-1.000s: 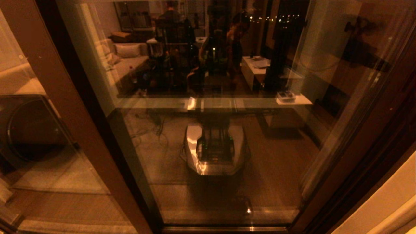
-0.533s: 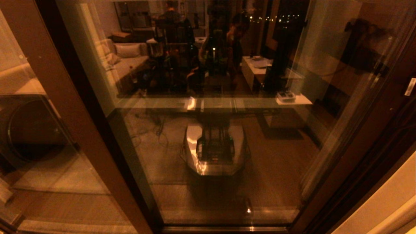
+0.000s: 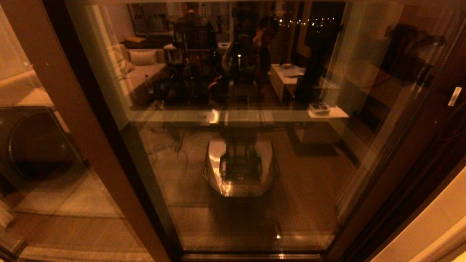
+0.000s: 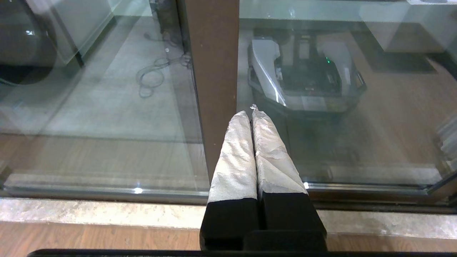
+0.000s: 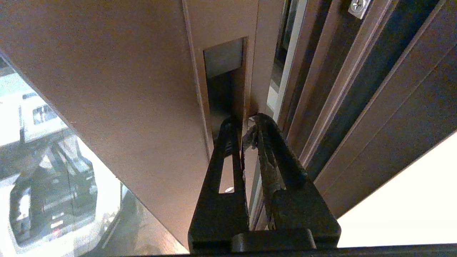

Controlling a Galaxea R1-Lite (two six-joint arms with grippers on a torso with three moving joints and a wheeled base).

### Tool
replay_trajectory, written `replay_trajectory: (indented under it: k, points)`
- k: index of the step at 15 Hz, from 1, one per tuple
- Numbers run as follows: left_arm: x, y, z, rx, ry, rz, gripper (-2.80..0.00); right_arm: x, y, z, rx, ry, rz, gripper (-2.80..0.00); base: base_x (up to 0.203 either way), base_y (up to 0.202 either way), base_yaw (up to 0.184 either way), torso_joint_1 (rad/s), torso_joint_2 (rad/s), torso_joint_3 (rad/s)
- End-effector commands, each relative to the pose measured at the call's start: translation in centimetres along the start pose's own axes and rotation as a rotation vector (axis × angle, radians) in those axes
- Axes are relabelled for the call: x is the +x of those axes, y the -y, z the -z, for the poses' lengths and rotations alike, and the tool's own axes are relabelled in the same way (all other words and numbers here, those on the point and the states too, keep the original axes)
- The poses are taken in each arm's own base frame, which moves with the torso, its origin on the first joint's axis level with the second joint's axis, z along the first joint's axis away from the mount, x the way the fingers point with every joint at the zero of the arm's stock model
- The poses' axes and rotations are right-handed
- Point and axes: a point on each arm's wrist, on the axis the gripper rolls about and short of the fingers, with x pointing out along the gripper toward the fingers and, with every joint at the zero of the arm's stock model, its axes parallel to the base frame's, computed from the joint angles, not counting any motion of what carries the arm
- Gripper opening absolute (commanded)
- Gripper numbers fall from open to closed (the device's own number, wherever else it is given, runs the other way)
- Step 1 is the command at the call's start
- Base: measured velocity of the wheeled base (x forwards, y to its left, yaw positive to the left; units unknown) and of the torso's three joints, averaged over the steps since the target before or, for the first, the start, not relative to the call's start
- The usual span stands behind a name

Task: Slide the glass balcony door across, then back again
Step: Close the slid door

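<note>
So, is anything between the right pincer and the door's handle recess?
Nothing visible: the right pincer, nearly shut, has its tips at the lower end of the recessed handle in the glass balcony door stile.

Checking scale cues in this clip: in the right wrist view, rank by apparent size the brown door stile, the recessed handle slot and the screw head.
1. Brown door stile, largest.
2. Recessed handle slot.
3. Screw head, smallest, cut off by the frame edge.

Wood floor (image 4: 89,239); stone sill (image 4: 107,210) carries door track.
</note>
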Motion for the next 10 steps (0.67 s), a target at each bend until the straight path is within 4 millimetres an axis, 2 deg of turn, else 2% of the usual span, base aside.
replay_trajectory:
  k: [1,10]
  points:
    - [0.0,0.0,0.01,0.0,-0.001,0.0,-2.8,0.44,-0.02,0.33,-0.001,-0.009,0.001,-2.8,0.0,0.0,0.0,0.0,0.0,0.0]
    - [0.0,0.0,0.01,0.0,-0.001,0.0,-2.8,1.28,0.13,0.48,-0.003,-0.008,0.057,-2.8,0.0,0.0,0.0,0.0,0.0,0.0]
